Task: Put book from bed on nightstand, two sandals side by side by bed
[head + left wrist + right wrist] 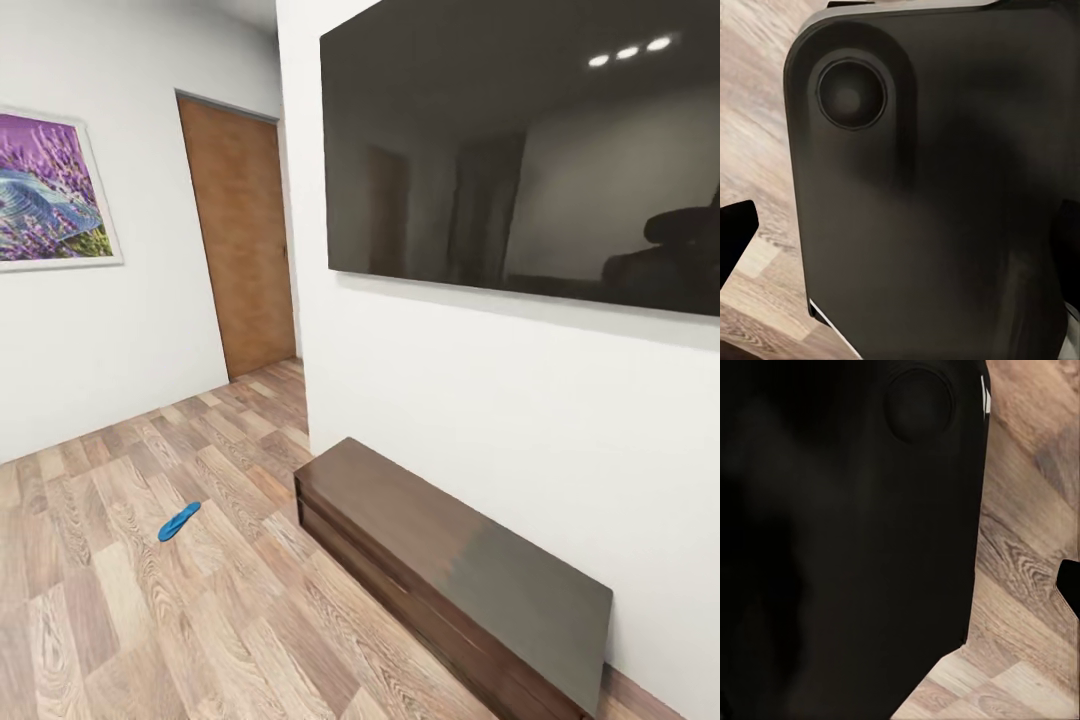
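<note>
Plainly the biggest thing ahead is the black wall screen (520, 150), mounted on a white wall above a long low dark bench (450, 570) (not a nightstand) that sits against that wall. Further left stand a closed wooden door (240, 235) and a framed lavender picture (50, 190). On the wood-plank floor (120, 620), well apart from the bench, lies one bright blue sandal (179, 521), flat and alone.

Judging by its thin sole, the sandal should be light and somewhat bendy, not fragile; lying so flat, it offers little to pinch, so a grip across one side edge or at the strap looks best.

Both wrist views show a dark robot body panel (945, 187) over floor, and whether either claw is open or closed cannot be told.
</note>
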Controlling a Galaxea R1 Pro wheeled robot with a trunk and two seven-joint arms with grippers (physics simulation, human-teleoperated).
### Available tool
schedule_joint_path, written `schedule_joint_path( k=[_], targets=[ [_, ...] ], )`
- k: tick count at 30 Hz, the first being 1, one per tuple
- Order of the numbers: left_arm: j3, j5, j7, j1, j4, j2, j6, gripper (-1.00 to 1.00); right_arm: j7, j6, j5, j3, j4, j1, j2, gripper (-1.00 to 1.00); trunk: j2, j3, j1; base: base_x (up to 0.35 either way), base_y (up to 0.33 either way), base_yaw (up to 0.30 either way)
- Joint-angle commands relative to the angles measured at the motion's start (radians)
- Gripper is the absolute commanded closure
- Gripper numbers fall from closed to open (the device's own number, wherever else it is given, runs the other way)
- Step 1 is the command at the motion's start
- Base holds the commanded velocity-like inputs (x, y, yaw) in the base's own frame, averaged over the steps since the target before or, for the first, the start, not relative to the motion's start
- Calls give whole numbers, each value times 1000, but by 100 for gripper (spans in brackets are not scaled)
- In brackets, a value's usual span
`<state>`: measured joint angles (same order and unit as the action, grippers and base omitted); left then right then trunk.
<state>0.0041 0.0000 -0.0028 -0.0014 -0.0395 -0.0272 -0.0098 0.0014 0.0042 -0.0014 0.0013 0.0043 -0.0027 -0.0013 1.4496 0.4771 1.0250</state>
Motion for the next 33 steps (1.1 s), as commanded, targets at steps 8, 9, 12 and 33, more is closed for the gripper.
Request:
schedule_joint_path(
  k=[8, 9, 12, 33],
  targets=[
    [0, 0, 0, 0, 0, 0, -1, -100, 0, 0, 0, 0, 0, 0, 0, -100, 0, 5, 0, 0, 0, 280],
    [0, 0, 0, 0, 0, 0, -1, -100, 0, 0, 0, 0, 0, 0, 0, -100, 0, 6, 0, 0, 0, 279],
    [0, 0, 0, 0, 0, 0, -1, -100, 0, 0, 0, 0, 0, 0, 0, -100, 0, 8, 0, 0, 0, 279],
    [0, 0, 0, 0, 0, 0, -1, -100, 0, 0, 0, 0, 0, 0, 0, -100, 0, 19, 0, 0, 0, 278]
  ],
)
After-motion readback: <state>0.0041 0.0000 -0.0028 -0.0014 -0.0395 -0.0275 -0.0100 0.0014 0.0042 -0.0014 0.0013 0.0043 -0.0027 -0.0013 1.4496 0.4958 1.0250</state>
